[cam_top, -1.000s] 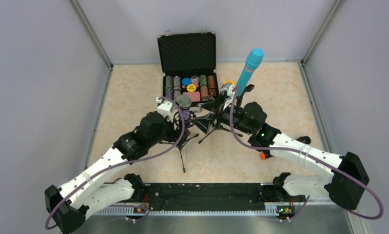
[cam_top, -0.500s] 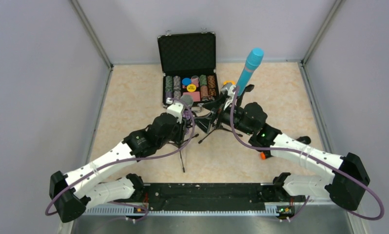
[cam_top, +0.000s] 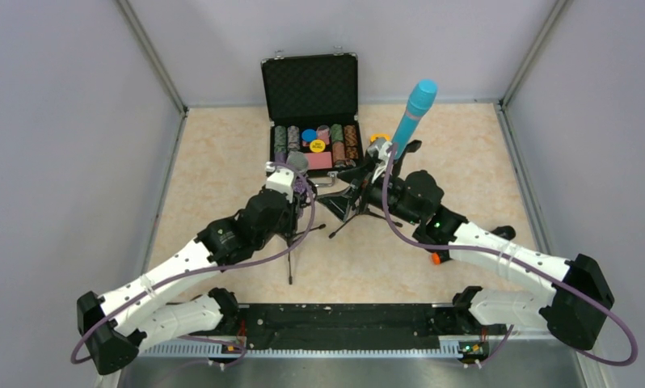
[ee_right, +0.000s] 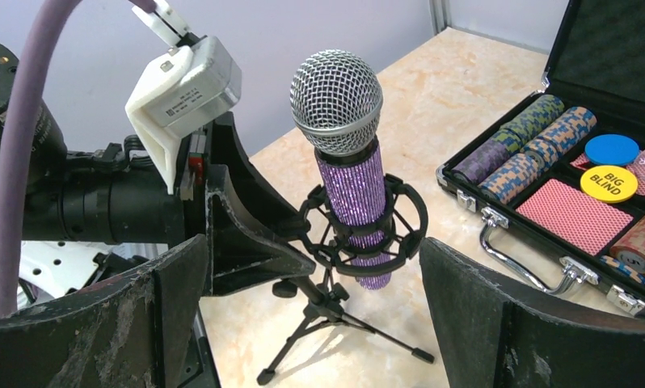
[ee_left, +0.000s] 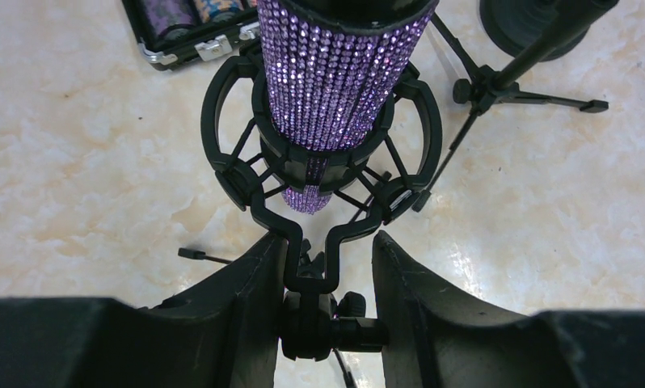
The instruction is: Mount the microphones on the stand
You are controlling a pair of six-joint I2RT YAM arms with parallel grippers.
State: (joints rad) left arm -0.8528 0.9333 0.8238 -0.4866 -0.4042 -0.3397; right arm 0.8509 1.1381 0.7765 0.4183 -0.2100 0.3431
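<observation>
The left claw (ee_left: pixel 329 246) is closed on the swivel joint (ee_left: pixel 311 323) of a small tripod stand (ee_right: pixel 327 311), just below its shock mount (ee_left: pixel 222 121); both fingers press the joint's sides. The right claw (ee_right: pixel 313 246) is spread wide and holds nothing, its fingers framing that stand from the other side.

The glittery purple microphone (ee_right: pixel 350 190) sits upright in the shock mount, its grey mesh head up and its tail poking out under the ring. The cyan microphone (cam_top: pixel 412 113) stands tilted on a 2nd stand (cam_top: pixel 360 212) beside the right arm. The black microphone (cam_top: pixel 435 258) lies on the worktop (cam_top: pixel 222 162) under the right forearm, with only its orange end and a dark tip showing. An open poker chip case (cam_top: pixel 309 89) sits just behind the stands.

So 2 of 3 microphones look mounted. The tripod is probably light and top-heavy with a microphone in it, so the joint is a sound place to steady it, low and rigid. The purple barrel's rough studs should give good grip, but its mesh head could dent and is best avoided. The black one looks stiff, smooth and round, so it is likely to roll. Pinching across mid-barrel seems safest.
</observation>
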